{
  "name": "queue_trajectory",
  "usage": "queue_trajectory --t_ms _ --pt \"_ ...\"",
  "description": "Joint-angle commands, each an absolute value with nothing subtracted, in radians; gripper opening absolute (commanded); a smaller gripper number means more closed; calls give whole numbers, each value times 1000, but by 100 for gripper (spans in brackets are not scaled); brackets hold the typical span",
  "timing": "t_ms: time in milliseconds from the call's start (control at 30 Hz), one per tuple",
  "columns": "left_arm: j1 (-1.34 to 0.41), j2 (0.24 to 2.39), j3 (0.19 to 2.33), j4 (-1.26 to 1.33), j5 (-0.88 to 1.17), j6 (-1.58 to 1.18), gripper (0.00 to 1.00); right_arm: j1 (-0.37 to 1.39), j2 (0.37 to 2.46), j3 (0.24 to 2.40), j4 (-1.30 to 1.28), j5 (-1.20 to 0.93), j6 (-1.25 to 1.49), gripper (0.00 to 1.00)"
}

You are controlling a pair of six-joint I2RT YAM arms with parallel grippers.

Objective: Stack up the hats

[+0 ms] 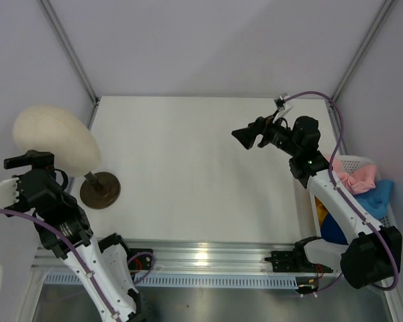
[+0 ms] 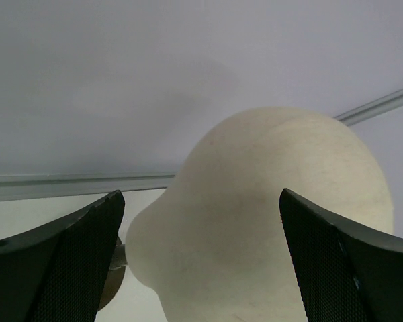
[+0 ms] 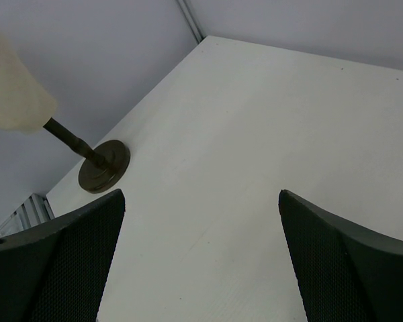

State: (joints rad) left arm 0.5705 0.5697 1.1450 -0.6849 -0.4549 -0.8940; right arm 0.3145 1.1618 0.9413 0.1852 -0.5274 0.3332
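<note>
At the near edge, a metal rail carrying both arm bases is seen along the front of the white table.

At the near left corner, the left gripper is raised and pointed at the cream head form; its jaws are spread as wide as they go and nothing is held between them; in the left wrist view the form is framed between the two fingers, though whether it is touched cannot be told. The form is carried tilted on a thin rod above a dark brown round base, which is set on the table close to its left edge.

Just beside the table's right edge a white basket is placed, and all four hats are kept inside it; the navy hat and the yellow-orange hat are seen at its nearer end, largely hidden behind the right arm; the light blue hat is bunched farther back, and the pink hat is crumpled on top just beyond it; how they are layered cannot be told.

Farther still, the right gripper is held in the air over the right half of the table and is aimed leftward; its jaws are likewise fully parted and nothing is grasped; only bare tabletop is framed between its fingers. Pale walls and metal corner posts are seen beyond.
</note>
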Motion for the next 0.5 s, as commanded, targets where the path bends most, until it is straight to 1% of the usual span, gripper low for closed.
queue_trajectory --t_ms 0,33,100,167,267,333,367,467 --pt "650 526 1072 -674 -377 -942 100 322 1213 1015 248 -564 304 99" --pt "667 511 1010 -661 -350 -965 100 324 1224 1026 261 -565 299 99" --pt "699 464 959 -601 -331 -983 99 351 1236 1051 291 -532 275 99" --pt "710 439 873 -560 -319 -1000 99 383 1242 1077 288 -503 206 99" --pt "727 411 778 -516 -286 -1040 100 425 1282 1147 284 -532 187 99" --pt "747 381 700 -471 -261 -1113 99 445 1314 1181 310 -534 190 99" --pt "756 374 646 -447 -218 -1132 100 451 1324 1195 313 -531 189 100" --pt "773 359 502 -322 -163 -1177 99 457 1353 1256 304 -541 184 99"
